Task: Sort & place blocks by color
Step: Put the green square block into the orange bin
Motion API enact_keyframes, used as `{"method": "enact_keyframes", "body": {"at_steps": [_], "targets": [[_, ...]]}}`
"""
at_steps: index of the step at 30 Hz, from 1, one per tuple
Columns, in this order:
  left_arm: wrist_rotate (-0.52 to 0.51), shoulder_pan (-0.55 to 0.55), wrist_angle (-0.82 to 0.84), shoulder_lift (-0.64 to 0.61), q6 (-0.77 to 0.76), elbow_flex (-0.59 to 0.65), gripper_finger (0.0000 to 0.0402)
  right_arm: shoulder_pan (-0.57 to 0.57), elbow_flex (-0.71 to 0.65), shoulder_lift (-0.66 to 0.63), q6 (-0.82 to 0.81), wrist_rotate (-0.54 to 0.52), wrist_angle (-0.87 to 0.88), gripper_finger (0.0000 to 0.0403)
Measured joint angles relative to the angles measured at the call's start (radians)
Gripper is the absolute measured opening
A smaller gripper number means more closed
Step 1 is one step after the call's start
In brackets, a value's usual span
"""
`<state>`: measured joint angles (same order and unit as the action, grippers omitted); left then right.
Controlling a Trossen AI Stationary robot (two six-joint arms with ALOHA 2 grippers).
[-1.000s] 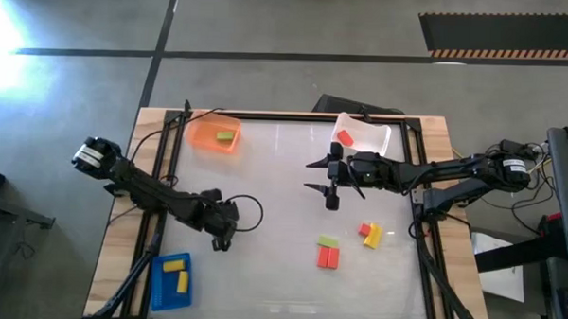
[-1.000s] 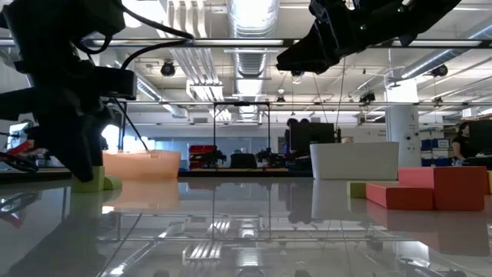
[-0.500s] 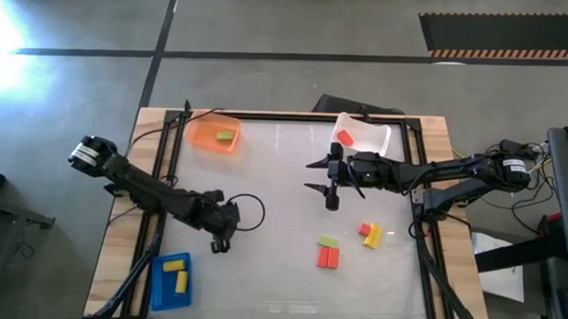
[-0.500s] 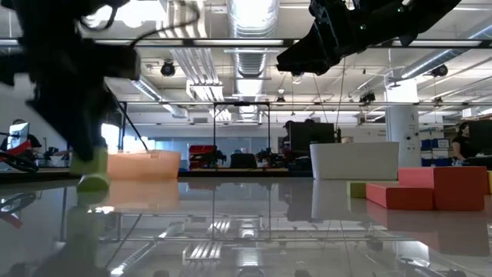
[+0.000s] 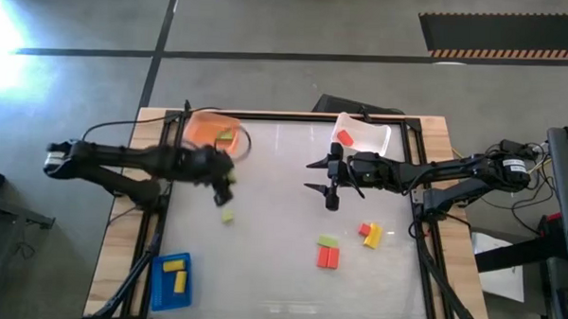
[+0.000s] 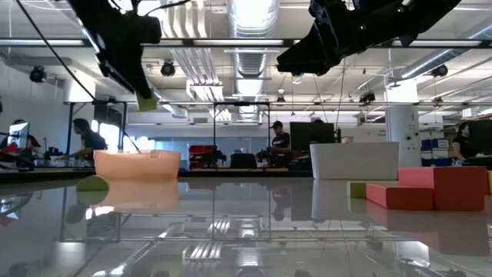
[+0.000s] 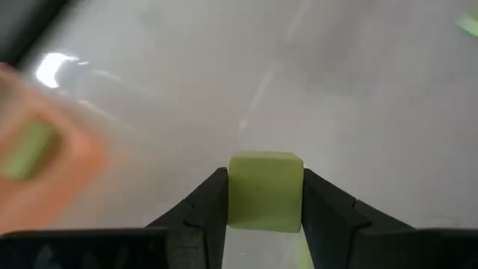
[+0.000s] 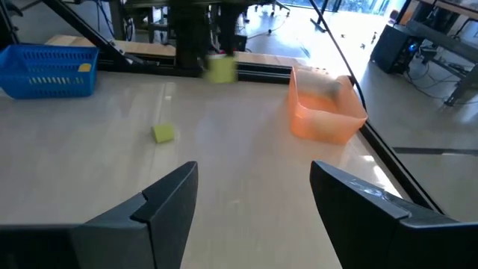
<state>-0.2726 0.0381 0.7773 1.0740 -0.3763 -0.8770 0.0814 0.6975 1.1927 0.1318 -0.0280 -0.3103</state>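
While a light green block [image 7: 264, 190] is clamped between its two fingers and lifted off the counter [image 5: 280, 264], the left hand [image 5: 223, 173] is held just beside the orange tray [image 5: 205, 134], in which another green block [image 5: 226, 136] lies. A second loose green block [image 5: 228, 215] is seen on the counter below that hand. The right hand [image 5: 321, 176] is held above the middle of the counter with its fingers spread wide and nothing between them. Near the right side of the counter, a red block and a yellow block [image 5: 373, 236] lie touching, and two red blocks [image 5: 328, 258] lie side by side with a green block [image 5: 329, 242] against them. One red block [image 5: 345, 137] is seen in the white tray [image 5: 378, 136], and two yellow blocks [image 5: 175, 266] in the blue tray [image 5: 156, 286].
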Motion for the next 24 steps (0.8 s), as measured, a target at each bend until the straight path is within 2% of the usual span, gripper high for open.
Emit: {"method": "enact_keyframes", "body": {"at_steps": [5, 12, 18, 24], "targets": [[-0.029, 0.275, -0.011, -0.010, 0.078, 0.000, 0.0116, 0.000, 0.000, 0.000, 0.007, 0.000, 0.000, 0.0249], [-0.024, 0.616, -0.061, 0.069, 0.178, 0.000, 0.0116, 0.001, 0.000, 0.000, 0.037, -0.001, 0.000, 0.0249], [-0.014, 0.780, -0.143, 0.188, 0.239, 0.000, 0.0116, 0.002, 0.000, 0.000, 0.062, -0.068, 0.000, 0.0249], [-0.013, 0.869, -0.197, 0.321, 0.259, -0.013, 0.0116, 0.003, 0.000, 0.000, 0.070, -0.077, 0.000, 0.0249]]}}
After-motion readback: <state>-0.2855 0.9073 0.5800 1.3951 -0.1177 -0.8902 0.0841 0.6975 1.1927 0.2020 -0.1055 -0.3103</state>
